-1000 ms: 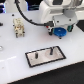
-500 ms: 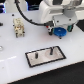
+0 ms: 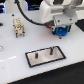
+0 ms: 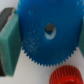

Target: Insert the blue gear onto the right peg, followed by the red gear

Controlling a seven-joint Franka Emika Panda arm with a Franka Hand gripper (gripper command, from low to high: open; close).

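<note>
End effector [image 3: 62, 33] is low over the white worktop [image 3: 15, 67] near its far right edge in the exterior view, with the blue gear [image 4: 47, 32] sitting between its teal pads [image 4: 9, 42]. Can't tell if it's actually clamped. Red gear [image 4: 66, 76] is just beside it, cut off. Plenty of bare worktop lies between there and the right peg [image 3: 51, 50] on the plate [image 3: 45, 56].

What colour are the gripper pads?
Teal pads, beside the blue gear; clearest in the wrist view.
</note>
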